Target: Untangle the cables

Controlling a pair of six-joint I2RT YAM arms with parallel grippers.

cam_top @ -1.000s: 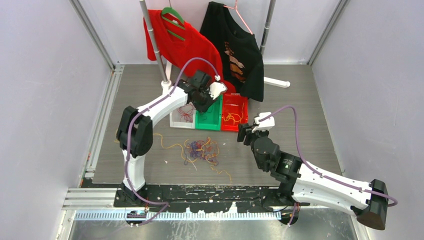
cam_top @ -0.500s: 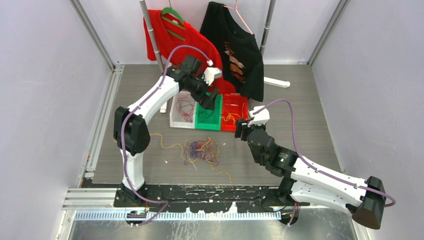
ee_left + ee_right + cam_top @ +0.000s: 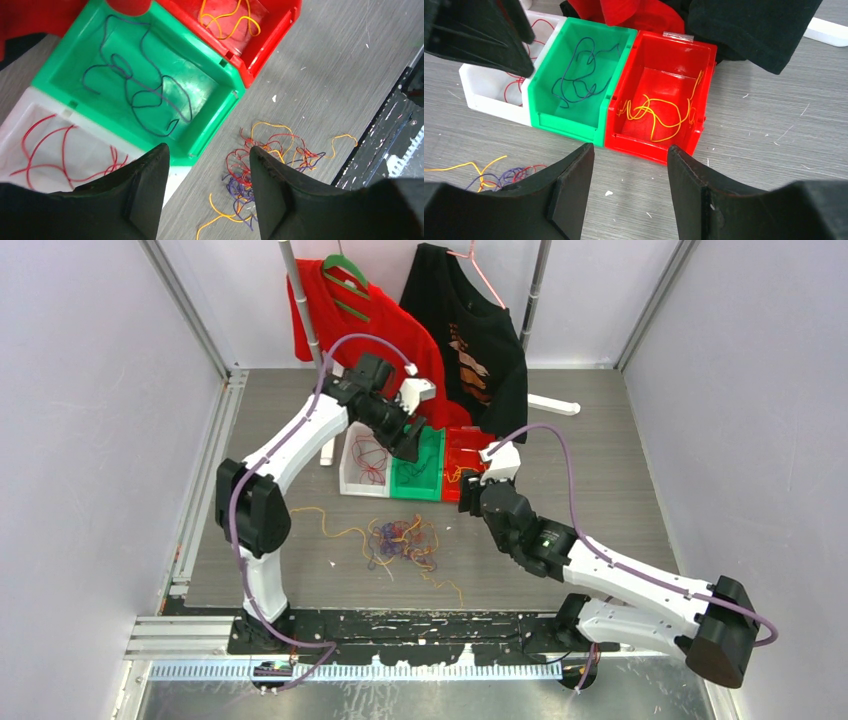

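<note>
The left gripper [image 3: 207, 150] hangs with its jaws apart and nothing between them, over the near edge of the green bin [image 3: 212, 129]. Its wrist view looks down on a dark strand [image 3: 135, 87] curled inside that bin and on red strands [image 3: 65, 150] in the white bin [image 3: 20, 115] to the left. The right gripper [image 3: 630, 148], likewise parted and empty, hovers just on the near side of the red bin [image 3: 654, 151], where its camera shows yellow strands [image 3: 654, 112] that the overhead view barely resolves. Only the overhead view takes in the whole loose tangle of cables [image 3: 400, 540] on the table [image 3: 600, 440], nearer than the bins, and a red shirt [image 3: 370, 330] and black shirt [image 3: 470, 340] hanging at the far side.
</note>
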